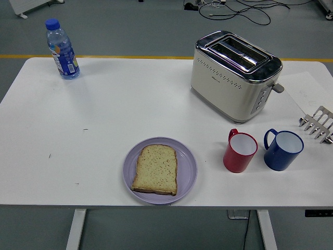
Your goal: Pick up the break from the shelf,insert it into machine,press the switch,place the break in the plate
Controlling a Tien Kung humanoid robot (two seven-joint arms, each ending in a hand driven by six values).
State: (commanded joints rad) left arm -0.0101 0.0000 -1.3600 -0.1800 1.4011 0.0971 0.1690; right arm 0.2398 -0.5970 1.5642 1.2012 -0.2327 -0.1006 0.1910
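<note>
Neither hand shows; the rack is cut off right of the toaster. Bread lies flat on the plate, long axis pointing away from me.

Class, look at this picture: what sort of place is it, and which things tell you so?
Probably a lab or workshop staged as a breakfast table: a white table on grey floor with loose cables, holding a toaster.
</note>
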